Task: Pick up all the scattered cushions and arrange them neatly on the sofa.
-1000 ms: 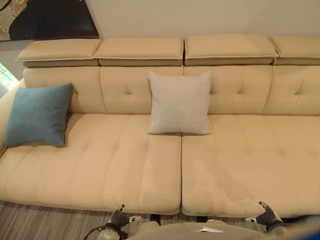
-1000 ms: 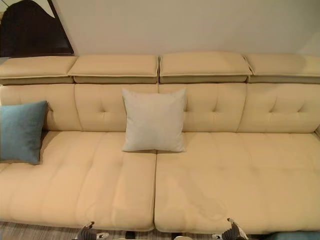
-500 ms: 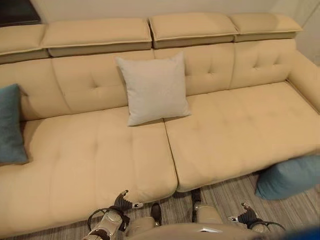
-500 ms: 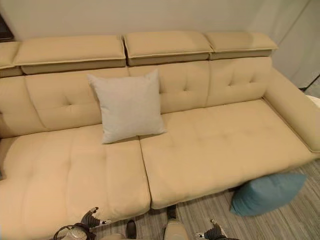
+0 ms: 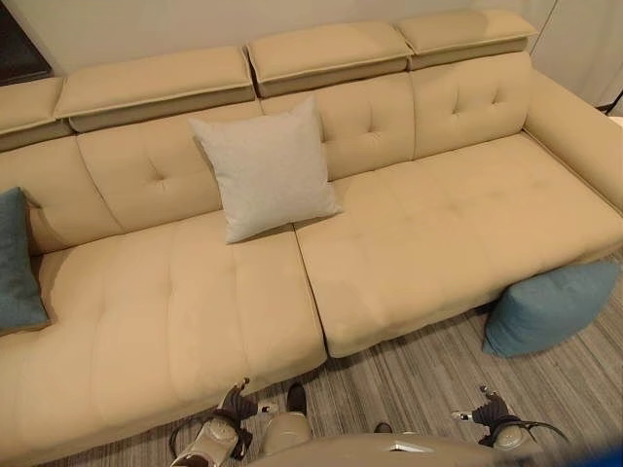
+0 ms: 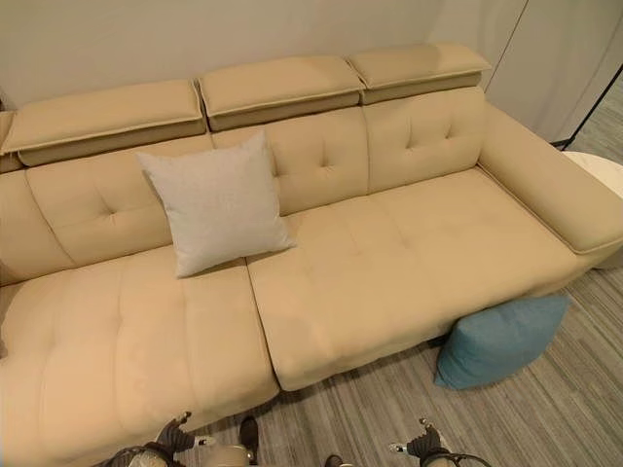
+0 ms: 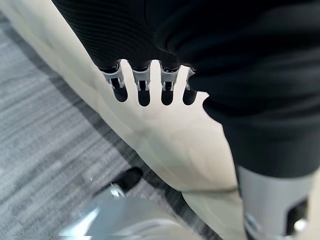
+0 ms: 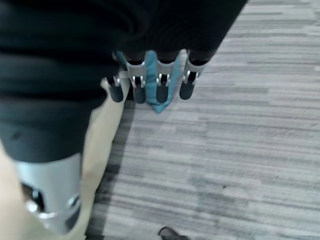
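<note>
Both hands, left hand (image 7: 145,85) and right hand (image 8: 150,82), hang relaxed and empty. Go for the teal cushion (image 6: 498,339) on the floor (image 6: 545,418) against the sofa (image 6: 389,263) front; grab it by a corner.

grey cushion (image 5: 265,167) upright on sofa (image 5: 438,233), teal cushion (image 6: 498,341) on floor against its front

Even, soft indoor light; wrist views slightly blurred.

2 cushions (image 5: 265,167) on sofa (image 5: 438,233); 1 cushion (image 6: 498,341) seemingly touching its front.
</note>
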{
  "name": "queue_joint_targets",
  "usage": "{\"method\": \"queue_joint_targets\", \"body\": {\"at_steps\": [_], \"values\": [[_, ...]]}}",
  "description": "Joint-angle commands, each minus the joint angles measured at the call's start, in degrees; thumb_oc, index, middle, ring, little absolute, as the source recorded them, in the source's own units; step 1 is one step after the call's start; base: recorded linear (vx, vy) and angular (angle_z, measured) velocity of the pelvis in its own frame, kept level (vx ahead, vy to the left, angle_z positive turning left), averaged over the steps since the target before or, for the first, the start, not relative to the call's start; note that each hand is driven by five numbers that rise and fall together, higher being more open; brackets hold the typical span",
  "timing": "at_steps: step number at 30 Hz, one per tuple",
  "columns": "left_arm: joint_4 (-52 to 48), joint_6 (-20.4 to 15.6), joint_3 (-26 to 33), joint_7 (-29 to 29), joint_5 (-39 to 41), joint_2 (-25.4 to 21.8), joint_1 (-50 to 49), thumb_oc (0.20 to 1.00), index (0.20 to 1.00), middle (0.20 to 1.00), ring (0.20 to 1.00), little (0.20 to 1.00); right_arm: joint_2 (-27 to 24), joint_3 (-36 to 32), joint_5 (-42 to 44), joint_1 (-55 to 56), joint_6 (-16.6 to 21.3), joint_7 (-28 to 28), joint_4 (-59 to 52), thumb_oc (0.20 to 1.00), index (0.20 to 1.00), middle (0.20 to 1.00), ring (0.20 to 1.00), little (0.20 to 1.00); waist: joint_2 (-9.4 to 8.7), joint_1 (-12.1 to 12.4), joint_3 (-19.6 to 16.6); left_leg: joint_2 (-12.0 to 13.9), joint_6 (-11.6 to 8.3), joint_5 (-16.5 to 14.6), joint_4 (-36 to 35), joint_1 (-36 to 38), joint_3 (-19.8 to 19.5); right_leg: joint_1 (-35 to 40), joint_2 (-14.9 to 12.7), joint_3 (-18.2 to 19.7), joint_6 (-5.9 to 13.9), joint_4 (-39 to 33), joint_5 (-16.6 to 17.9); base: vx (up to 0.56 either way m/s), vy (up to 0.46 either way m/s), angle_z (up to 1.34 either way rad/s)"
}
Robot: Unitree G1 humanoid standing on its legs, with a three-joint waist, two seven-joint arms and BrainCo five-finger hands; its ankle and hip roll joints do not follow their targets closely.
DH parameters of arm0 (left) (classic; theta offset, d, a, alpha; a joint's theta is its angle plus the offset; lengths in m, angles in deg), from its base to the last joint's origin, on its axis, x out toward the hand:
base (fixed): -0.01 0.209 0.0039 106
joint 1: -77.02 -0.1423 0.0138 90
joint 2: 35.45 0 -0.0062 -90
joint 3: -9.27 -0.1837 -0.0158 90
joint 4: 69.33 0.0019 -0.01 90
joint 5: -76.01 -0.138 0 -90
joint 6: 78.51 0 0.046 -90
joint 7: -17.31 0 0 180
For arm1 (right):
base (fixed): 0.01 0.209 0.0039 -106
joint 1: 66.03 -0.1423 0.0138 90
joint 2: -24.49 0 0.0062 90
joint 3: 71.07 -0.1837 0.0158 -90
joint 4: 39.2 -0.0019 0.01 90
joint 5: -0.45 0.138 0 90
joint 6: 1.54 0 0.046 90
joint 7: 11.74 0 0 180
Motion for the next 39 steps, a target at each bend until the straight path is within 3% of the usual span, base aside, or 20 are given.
{"method": "queue_joint_targets", "body": {"at_steps": [1,5,10,13,15,17,18,20,21,22,25,28,32,34,36,38,39], "values": [[-0.5,-0.3,-1.4,-0.7,1.5,0.3,2.7,1.000,1.000,1.000,1.000,1.000,-1.1,0.3,1.6,-2.6,0.0,1.7,-0.1,1.000,1.000,1.000,1.000,1.000,-1.90,-0.5,4.2,-8.9,5.77,-15.6,6.4,0.4,-6.0,-1.2,-3.3,2.5,7.18,-0.8,2.4,-0.13,0.016,-0.26],[1.5,0.0,-1.1,-0.8,1.4,1.5,2.5,1.000,1.000,1.000,1.000,1.000,-1.2,0.0,1.5,-2.4,-0.6,1.0,2.3,1.000,1.000,1.000,1.000,1.000,-2.15,-0.8,3.5,-11.5,6.19,-19.8,7.9,3.1,-13.4,-3.2,-3.2,6.0,7.71,-1.9,4.7,-0.10,0.100,-0.55],[1.3,0.0,-1.6,-1.4,0.9,1.1,4.1,1.000,1.000,1.000,1.000,1.000,-1.4,-0.1,2.0,-3.4,-0.9,1.0,1.8,1.000,1.000,1.000,1.000,1.000,-2.19,-1.8,3.8,-11.4,6.74,-19.3,5.3,3.5,-11.8,-6.4,-3.8,8.0,8.86,-2.4,7.7,-0.10,0.174,-0.79],[-0.1,-0.4,-1.5,-2.0,1.2,-0.5,6.3,1.000,1.000,1.000,1.000,1.000,-1.0,0.4,2.1,-4.9,-1.1,1.3,0.0,1.000,1.000,1.000,1.000,1.000,-2.81,-2.2,5.2,-11.3,8.17,-18.4,2.1,3.3,-8.1,-11.4,-4.9,9.2,11.46,-2.6,10.7,-0.22,0.217,-0.83],[-0.3,-0.4,-1.8,-2.1,1.2,-1.1,6.8,1.000,1.000,1.000,1.000,1.000,-0.8,0.8,1.7,-5.1,-1.0,1.3,-0.5,1.000,1.000,1.000,1.000,1.000,-2.92,-2.1,6.1,-10.9,8.43,-18.0,2.0,3.1,-7.1,-12.9,-5.0,8.8,11.76,-0.8,10.8,-0.20,0.110,-1.21],[-0.6,0.0,-2.0,-1.9,0.4,-2.4,7.6,1.000,1.000,1.000,1.000,1.000,-0.5,1.6,0.8,-5.3,-1.0,1.4,-0.8,1.000,1.000,1.000,1.000,1.000,-2.66,-1.1,7.1,-9.8,8.71,-17.1,1.8,2.4,-4.9,-13.1,-5.8,2.8,10.64,2.6,8.6,-0.24,0.099,-1.09],[-0.2,0.0,-1.7,-1.7,-0.2,-2.7,7.6,1.000,1.000,1.000,1.000,1.000,-0.4,2.0,0.0,-4.7,-1.0,1.1,0.1,1.000,1.000,1.000,1.000,1.000,-2.41,-0.3,6.9,-9.2,8.92,-16.1,1.3,2.0,-2.9,-11.1,-6.7,-2.7,9.58,4.7,6.4,-0.26,0.123,-1.11],[0.1,0.4,-0.2,-1.3,0.5,-2.6,6.2,1.000,1.000,1.000,1.000,1.000,-0.4,1.4,-0.2,-3.5,-1.3,0.7,1.9,1.000,1.000,1.000,1.000,1.000,-1.81,1.4,5.9,-7.6,9.51,-14.6,0.3,1.8,1.1,-7.9,-6.8,-7.4,8.49,10.5,2.0,-0.25,0.068,-1.46],[0.1,0.4,-0.2,-1.3,0.5,-2.6,6.2,1.000,1.000,1.000,1.000,1.000,-0.4,1.4,-0.2,-3.5,-1.3,0.7,1.9,1.000,1.000,1.000,1.000,1.000,-1.85,1.5,5.9,-7.6,9.51,-14.7,0.3,2.0,1.2,-7.9,-6.8,-7.3,8.51,10.7,1.9,-0.18,-0.033,-1.27],[0.9,0.4,0.3,-0.9,0.3,-2.4,5.4,1.000,1.000,1.000,1.000,1.000,-0.4,1.0,-0.2,-3.1,-1.2,0.6,2.2,1.000,1.000,1.000,1.000,1.000,-1.91,2.6,5.3,-7.0,9.29,-14.4,0.4,1.8,3.5,-5.1,-7.4,-9.5,8.75,10.7,0.5,-0.13,-0.073,-0.84],[1.0,0.5,0.3,-0.9,0.2,-2.1,5.1,1.000,1.000,1.000,1.000,1.000,-0.6,1.0,0.6,-3.5,-1.3,0.9,1.7,1.000,1.000,1.000,1.000,1.000,-2.84,3.6,5.0,-6.2,8.54,-13.7,1.7,0.2,5.7,-2.8,-5.9,-6.6,9.03,5.8,0.9,-0.14,-0.149,-0.93],[0.4,0.1,-0.9,-0.8,0.3,-0.5,5.1,1.000,1.000,1.000,1.000,1.000,-1.6,0.7,1.7,-3.0,-0.7,1.5,0.7,1.000,1.000,1.000,1.000,1.000,-2.62,1.8,6.3,-4.2,6.80,-13.7,7.6,-1.6,5.9,-1.0,-4.3,-4.5,7.79,-0.2,1.6,-0.08,-0.213,-0.74],[0.6,0.7,-1.7,-0.4,0.0,0.3,4.7,1.000,1.000,1.000,1.000,1.000,-2.1,0.2,2.5,-2.0,-0.6,1.6,1.4,1.000,1.000,1.000,1.000,1.000,-1.92,0.1,7.2,-2.4,6.02,-14.9,12.1,-1.6,5.8,0.3,-3.0,-3.7,6.10,-0.8,0.8,-0.02,-0.111,-0.10],[0.7,0.6,-1.9,-0.4,0.2,0.6,4.6,1.000,1.000,1.000,1.000,1.000,-2.1,0.1,2.7,-1.7,-0.7,1.6,2.0,1.000,1.000,1.000,1.000,1.000,-2.00,-0.1,7.1,-3.2,5.99,-15.1,13.5,-2.1,3.7,0.5,-2.9,-2.9,5.70,-0.9,0.8,0.04,-0.043,-0.10],[0.7,0.5,-2.6,-0.4,0.6,1.0,4.9,1.000,1.000,1.000,1.000,1.000,-2.2,-0.2,2.8,-1.5,-0.9,1.8,3.2,1.000,1.000,1.000,1.000,1.000,-2.03,0.5,6.8,-6.8,6.29,-15.3,11.4,-3.1,-0.7,1.4,-2.1,-1.4,5.83,-1.7,0.9,0.16,-0.029,-0.25],[0.9,0.5,-3.2,-0.4,0.7,1.3,5.4,1.000,1.000,1.000,1.000,1.000,-2.2,-0.1,2.6,-1.7,-1.4,2.3,3.9,1.000,1.000,1.000,1.000,1.000,-1.73,1.8,6.7,-8.8,5.70,-11.9,7.4,-6.5,-2.7,3.2,-0.5,0.9,6.19,-2.8,0.2,0.26,-0.009,-0.41],[0.9,0.5,-3.2,-0.4,0.7,1.2,5.4,1.000,1.000,1.000,1.000,1.000,-2.1,-0.2,2.6,-1.7,-1.5,2.3,3.8,1.000,1.000,1.000,1.000,1.000,-1.78,1.9,6.8,-8.8,5.71,-11.9,7.4,-6.3,-2.6,3.3,-0.5,1.1,6.20,-2.8,0.2,0.31,0.082,-0.64]]}}
